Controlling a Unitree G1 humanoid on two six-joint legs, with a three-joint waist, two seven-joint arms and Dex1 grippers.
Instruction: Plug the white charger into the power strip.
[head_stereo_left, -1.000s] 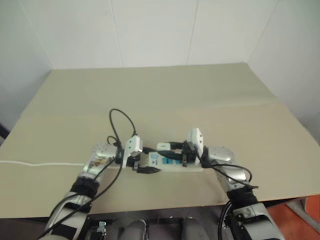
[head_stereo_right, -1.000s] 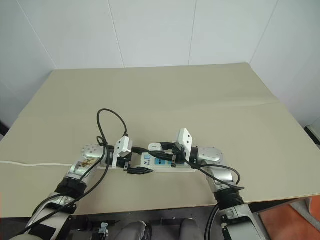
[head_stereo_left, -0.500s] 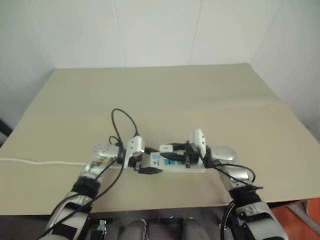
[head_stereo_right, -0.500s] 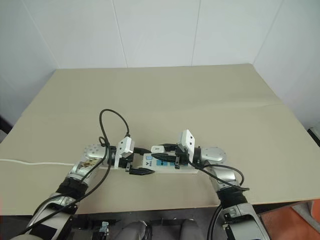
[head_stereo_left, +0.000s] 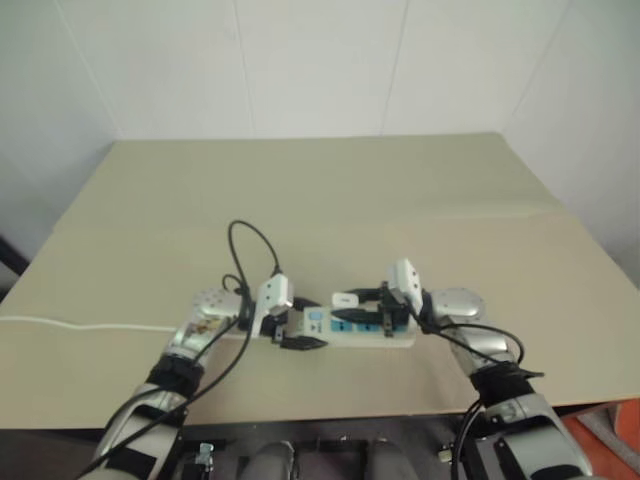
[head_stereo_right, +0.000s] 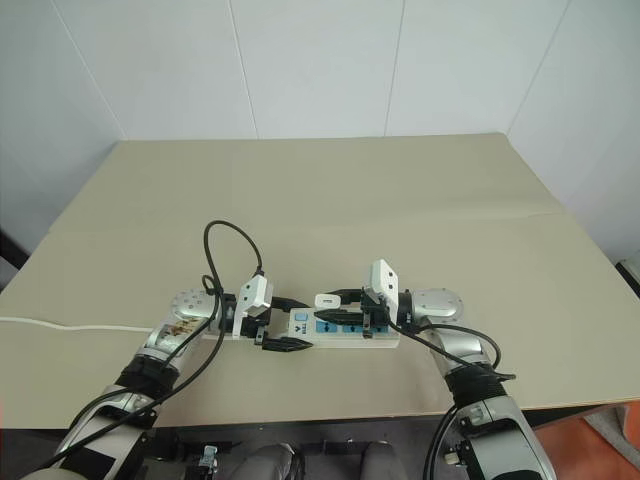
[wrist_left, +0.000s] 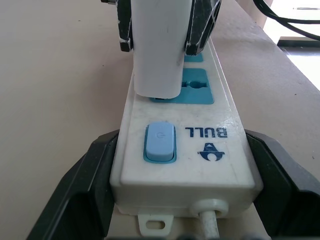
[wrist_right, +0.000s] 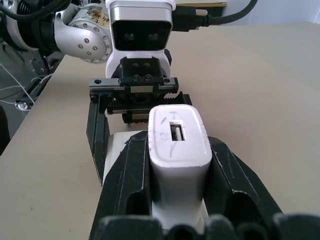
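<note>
Right wrist view, white charger (wrist_right: 178, 145) clamped between right claw (wrist_right: 180, 165) fingers

Beige tabletop (head_stereo_right: 330, 200), matte, spans most of head view; faint straight seam (head_stereo_right: 520, 215) runs across it toward 3 o'clock edge. White panelled wall (head_stereo_right: 320, 70) behind far edge at 12 o'clock, vertical joints visible; side walls angle in at 10 and 2 o'clock. Orange-red floor patch (head_stereo_right: 590, 445) at 5 o'clock past table corner. Dark gap (head_stereo_right: 8, 255) at 9 o'clock beyond table edge, contents unreadable.
</note>
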